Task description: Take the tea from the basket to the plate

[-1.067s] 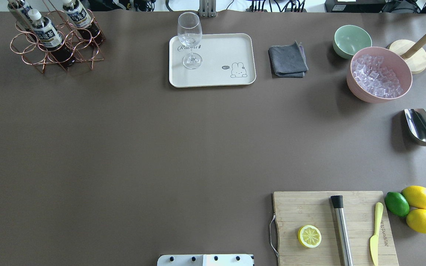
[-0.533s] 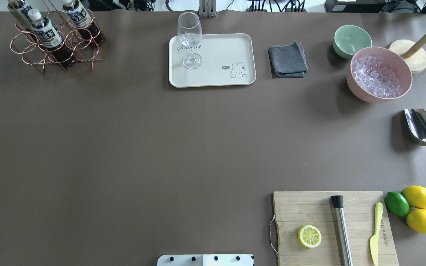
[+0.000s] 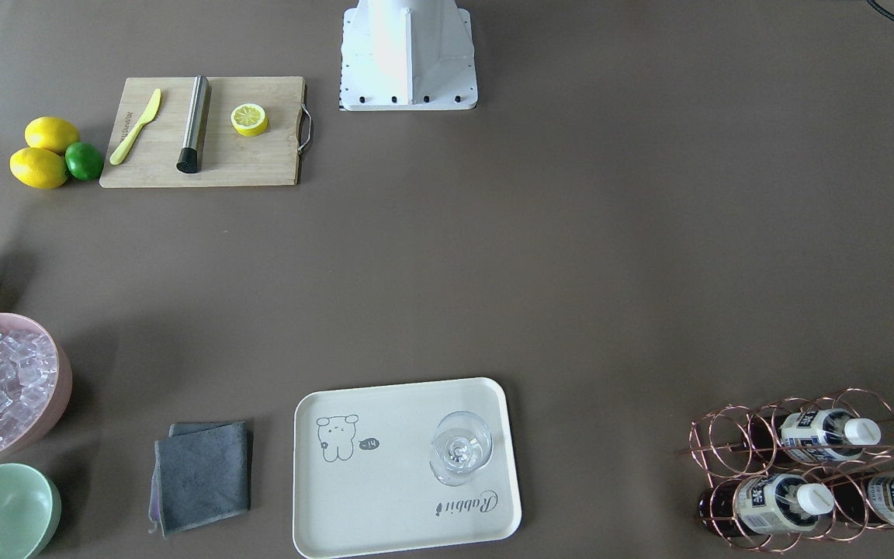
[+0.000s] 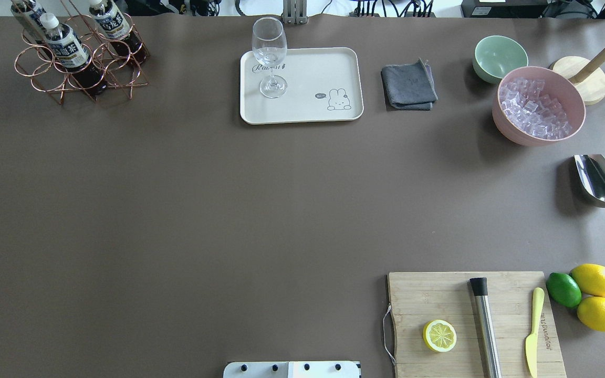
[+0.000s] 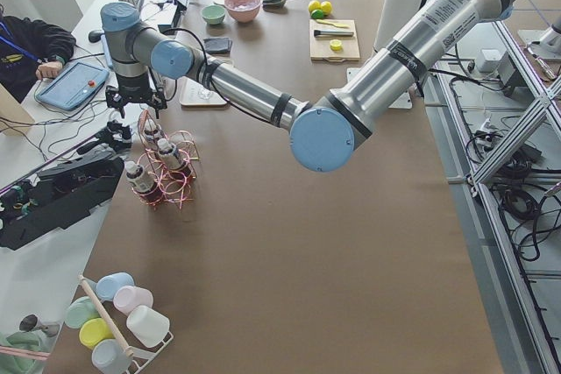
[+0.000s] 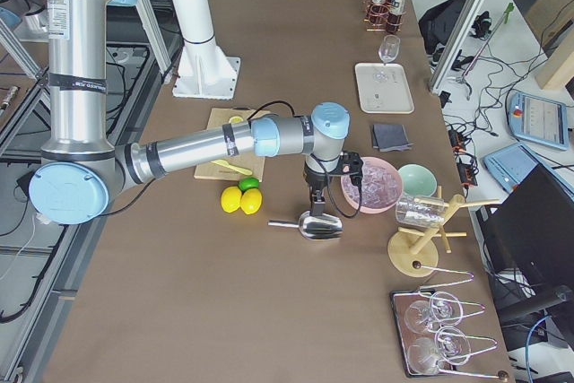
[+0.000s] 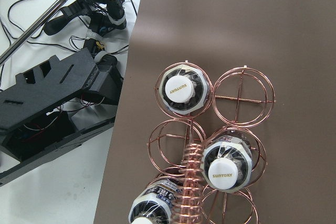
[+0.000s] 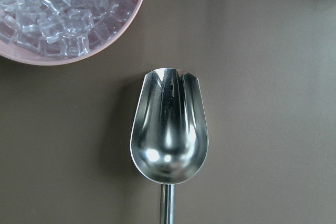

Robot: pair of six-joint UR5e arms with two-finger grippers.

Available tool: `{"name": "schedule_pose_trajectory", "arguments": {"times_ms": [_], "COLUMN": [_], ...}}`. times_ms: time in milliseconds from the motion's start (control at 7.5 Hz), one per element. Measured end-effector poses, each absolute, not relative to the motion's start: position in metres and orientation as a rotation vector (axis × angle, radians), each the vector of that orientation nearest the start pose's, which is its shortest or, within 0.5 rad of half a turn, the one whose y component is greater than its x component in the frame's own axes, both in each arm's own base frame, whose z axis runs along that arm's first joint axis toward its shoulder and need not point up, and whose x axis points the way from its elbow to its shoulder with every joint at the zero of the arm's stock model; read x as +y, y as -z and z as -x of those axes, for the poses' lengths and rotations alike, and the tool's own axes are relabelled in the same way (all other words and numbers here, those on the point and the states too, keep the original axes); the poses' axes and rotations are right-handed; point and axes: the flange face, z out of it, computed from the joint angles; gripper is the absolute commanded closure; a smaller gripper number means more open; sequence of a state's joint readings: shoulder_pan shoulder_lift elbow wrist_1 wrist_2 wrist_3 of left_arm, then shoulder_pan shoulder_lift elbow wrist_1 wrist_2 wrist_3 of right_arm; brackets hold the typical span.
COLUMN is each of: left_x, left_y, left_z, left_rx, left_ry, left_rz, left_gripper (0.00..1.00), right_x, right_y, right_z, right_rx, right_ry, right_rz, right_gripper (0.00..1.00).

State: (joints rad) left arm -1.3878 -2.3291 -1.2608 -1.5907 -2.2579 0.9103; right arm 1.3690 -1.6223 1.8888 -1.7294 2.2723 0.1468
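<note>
Three tea bottles [image 4: 66, 47] with white caps stand in the copper wire basket [image 4: 40, 68] at the table's far left corner. The left wrist view looks straight down on their caps [image 7: 180, 88] and the basket's coiled handle [image 7: 191, 182]. My left gripper [image 5: 131, 102] hangs over the basket; it shows only in the exterior left view, and it is open. The cream plate [image 4: 308, 105] holds a wine glass [image 4: 270, 58]. My right gripper [image 6: 318, 204] hangs over a metal scoop [image 8: 168, 129]; it is open.
Right of the plate lie a grey cloth [image 4: 408, 86], a green bowl [image 4: 499, 56] and a pink bowl of ice [image 4: 539, 105]. A cutting board [image 4: 439, 299] with a half lemon, muddler and knife sits at the near right, lemons and a lime [image 4: 596, 296] beside it.
</note>
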Motion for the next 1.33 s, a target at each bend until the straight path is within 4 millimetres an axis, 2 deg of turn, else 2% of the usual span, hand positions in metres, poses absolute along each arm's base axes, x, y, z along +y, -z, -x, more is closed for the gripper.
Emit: {"name": "schedule_pose_trajectory", "arguments": {"times_ms": [267, 400, 533, 667, 800, 1067, 1333], "left_x": [-0.773, -0.774, -0.774, -0.774, -0.773, -0.771, -0.770], "left_y": [-0.330, -0.332, -0.333, -0.335, -0.338, -0.347, -0.345], "left_z": [-0.081, -0.085, -0.088, -0.089, -0.089, -0.090, -0.085], "left_rx": [0.507, 0.509, 0.511, 0.512, 0.513, 0.513, 0.506], "left_ry": [-1.200, -1.202, -1.205, -1.206, -1.209, -1.210, -1.206], "left_rz": [-0.699, -0.699, -0.698, -0.697, -0.696, -0.695, -0.703], "left_gripper": [0.07, 0.20, 0.38, 0.75, 1.00, 1.00, 1.00], "right_x": [-0.467, -0.466, -0.467, -0.467, -0.468, -0.473, -0.470], "right_y": [-0.551, -0.550, -0.548, -0.545, -0.542, -0.538, -0.542], "right_z": [0.026, 0.026, 0.026, 0.027, 0.029, 0.037, 0.035], "right_rx": [-0.711, -0.716, -0.724, -0.730, -0.732, -0.732, -0.730], "right_ry": [0.088, 0.088, 0.090, 0.092, 0.099, 0.115, 0.115], "right_rz": [0.031, 0.032, 0.029, 0.024, 0.021, 0.017, 0.021], "right_gripper": [0.00, 0.00, 0.00, 0.00, 0.00, 0.00, 0.00]}}
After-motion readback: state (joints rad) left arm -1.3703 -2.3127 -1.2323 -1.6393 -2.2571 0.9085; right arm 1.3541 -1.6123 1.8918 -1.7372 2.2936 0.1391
